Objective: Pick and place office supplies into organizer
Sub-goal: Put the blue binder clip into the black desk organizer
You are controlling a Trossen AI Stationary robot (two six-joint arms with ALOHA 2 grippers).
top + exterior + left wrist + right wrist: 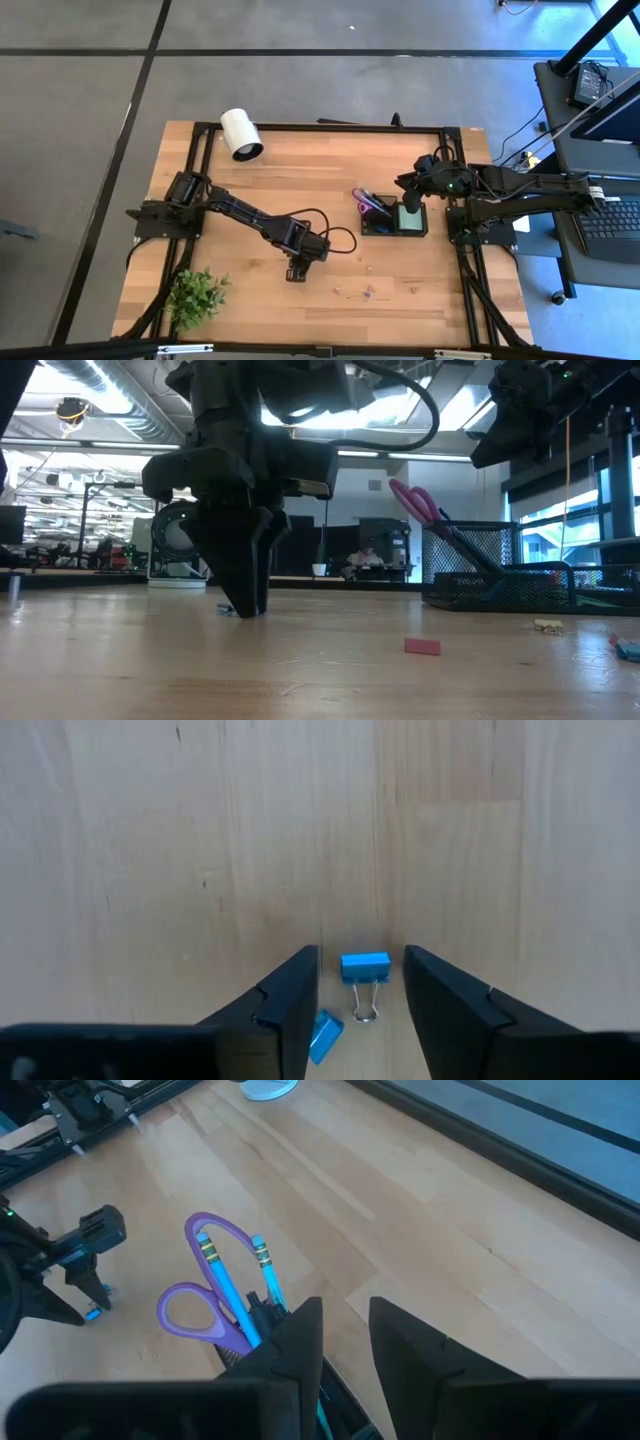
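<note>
A small blue binder clip (365, 968) lies flat on the wooden table, its wire loop toward my left gripper (362, 990). That gripper points down, open, with one finger on each side of the clip; in the low view my left gripper (246, 605) stands close to the tabletop. A second small blue piece (325, 1035) lies beside one finger. The black mesh organizer (393, 218) holds purple-handled scissors (200, 1305), blue pencils (228, 1285) and a green notepad (408, 218). My right gripper (345, 1342) hovers above the organizer, open by a narrow gap, with nothing in it. My left gripper's fingers stand apart from the binder clip. Whether one finger (295, 1010) touches the second blue piece next to it, I cannot tell.
A white cylinder (241, 134) lies at the far left, and a green potted plant (196, 293) stands at the near left corner. A pink block (422, 647) and other tiny items (368, 292) lie scattered on the near middle of the table.
</note>
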